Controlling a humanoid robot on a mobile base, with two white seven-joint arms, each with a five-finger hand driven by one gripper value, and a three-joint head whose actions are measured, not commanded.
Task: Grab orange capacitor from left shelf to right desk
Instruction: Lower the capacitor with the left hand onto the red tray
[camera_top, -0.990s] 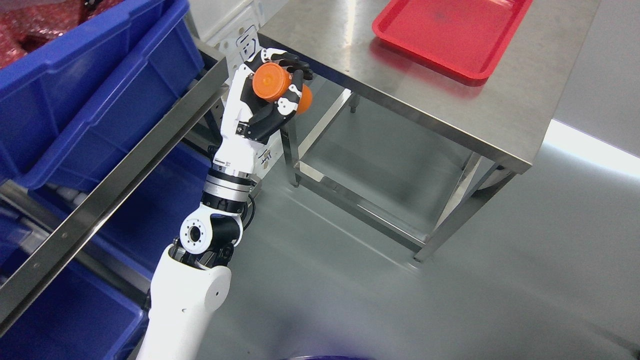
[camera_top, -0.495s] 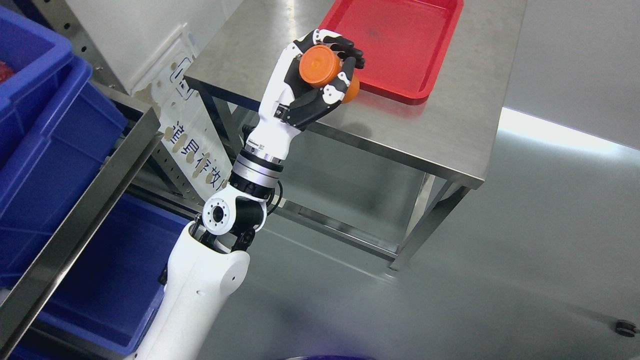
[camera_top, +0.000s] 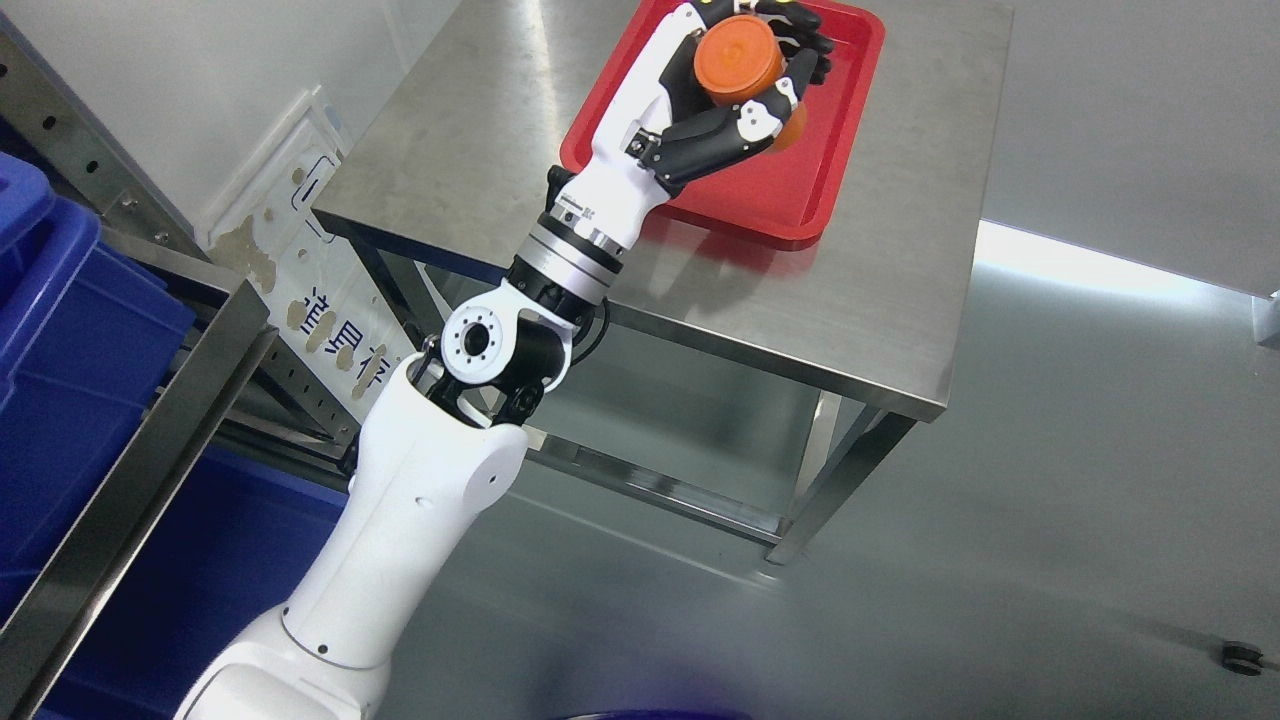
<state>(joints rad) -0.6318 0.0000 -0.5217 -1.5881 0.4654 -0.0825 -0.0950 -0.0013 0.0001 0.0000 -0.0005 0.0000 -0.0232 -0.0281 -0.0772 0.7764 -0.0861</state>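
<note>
Carried up and right across the frame since the picture 1 second ago, the left hand now sits at the upper middle, its fingers clamped around the orange capacitor. Both hang over the red tray on the steel surface, well away from the blue bins of the shelf at the left. Transport looks nearly finished, so lowering and letting go probably come next.

Blue bins sit stacked on the left, with a white sign with Chinese characters leaning behind. Small black thing on the floor, near right.
</note>
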